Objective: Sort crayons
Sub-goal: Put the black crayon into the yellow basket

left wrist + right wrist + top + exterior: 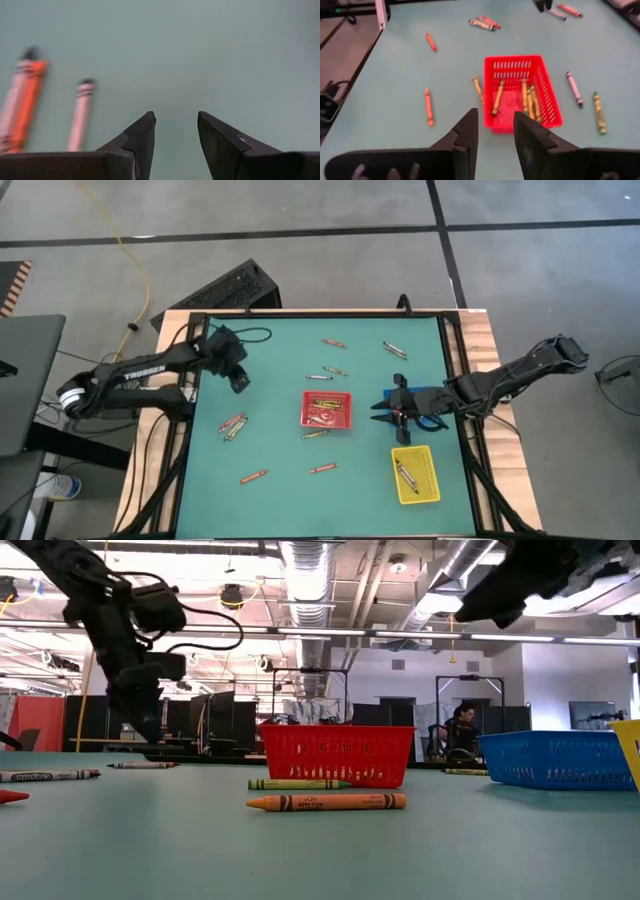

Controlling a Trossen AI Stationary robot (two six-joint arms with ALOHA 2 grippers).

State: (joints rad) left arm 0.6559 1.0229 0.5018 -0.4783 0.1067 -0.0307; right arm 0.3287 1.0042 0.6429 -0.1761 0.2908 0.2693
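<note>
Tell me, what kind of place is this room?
Probably a robotics lab or workshop: bare ceiling ducts, a person at a workstation behind, and a green-topped table with two arms mounted beside it.

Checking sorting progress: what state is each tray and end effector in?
Red plastic mesh tray: holds several crayons.
Yellow plastic mesh tray: holds two crayons.
Blue plastic tray: contents hidden.
Left end effector: open, empty.
Right end effector: open, empty.
</note>
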